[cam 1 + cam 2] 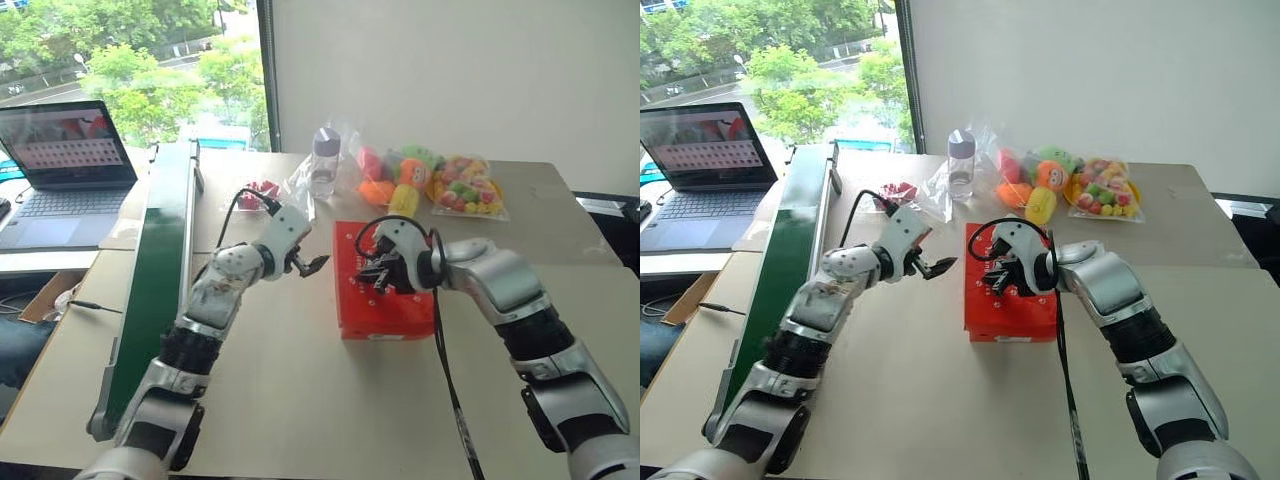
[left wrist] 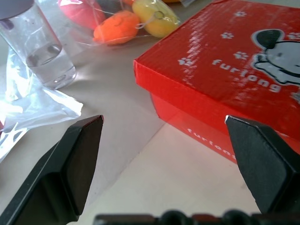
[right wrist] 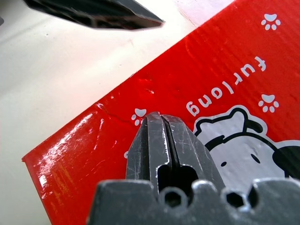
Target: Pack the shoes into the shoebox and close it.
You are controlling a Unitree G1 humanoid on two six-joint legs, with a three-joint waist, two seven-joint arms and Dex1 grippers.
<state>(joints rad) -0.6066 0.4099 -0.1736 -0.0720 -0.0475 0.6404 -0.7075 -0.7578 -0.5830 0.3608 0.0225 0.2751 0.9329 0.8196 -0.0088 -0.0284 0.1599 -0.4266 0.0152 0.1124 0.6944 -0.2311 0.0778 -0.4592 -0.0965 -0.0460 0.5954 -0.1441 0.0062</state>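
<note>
The shoebox (image 1: 385, 285) sits mid-bench with its lid down, apparently closed; the right pincer (image 3: 161, 136), fingers together, presses on the lid, while the left pincer (image 1: 940, 266) hovers apart beside it.

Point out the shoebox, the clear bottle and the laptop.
shoebox (image 1: 400, 305): left eye view, on the near part of its closed red lid.
clear bottle (image 1: 324, 165): left eye view, on the middle of its transparent body.
laptop (image 1: 62, 140): left eye view, on its lit screen.
</note>
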